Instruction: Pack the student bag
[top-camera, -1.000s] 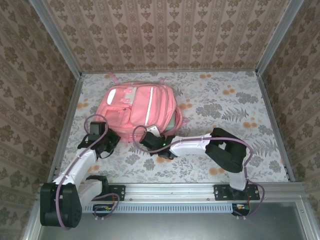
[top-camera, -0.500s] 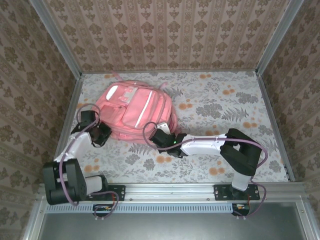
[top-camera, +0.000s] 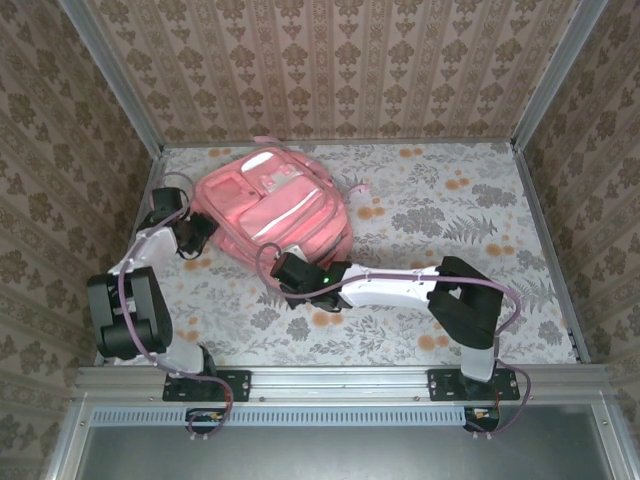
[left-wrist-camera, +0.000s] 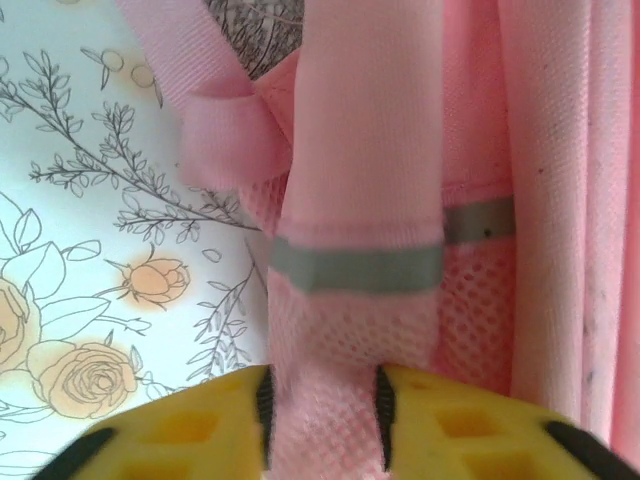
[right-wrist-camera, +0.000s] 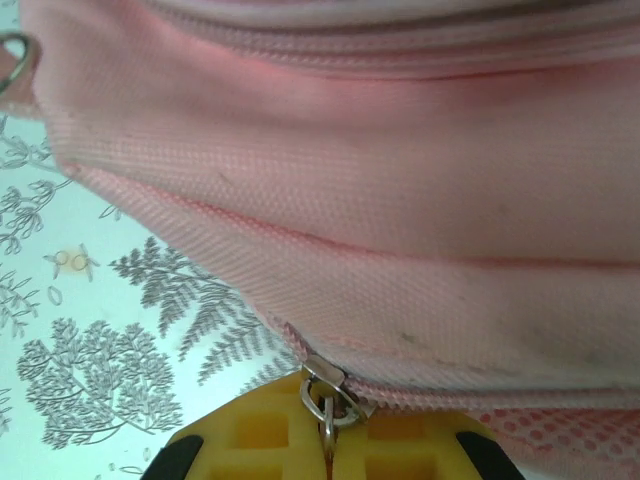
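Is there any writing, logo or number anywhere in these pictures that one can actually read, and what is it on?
No text can be read anywhere.
The white patch on the student bag: too small to tell whether it bears lettering.
The grey band on its strap: plain, no print.
The wallpaper and the table cover: patterns only.

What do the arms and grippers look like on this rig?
The left arm and right arm both have white link shells with black joints and bases. Mauve cables loop outside them. There is a small green light by the right wrist. The fingers are yellow moulded plastic with square recesses.
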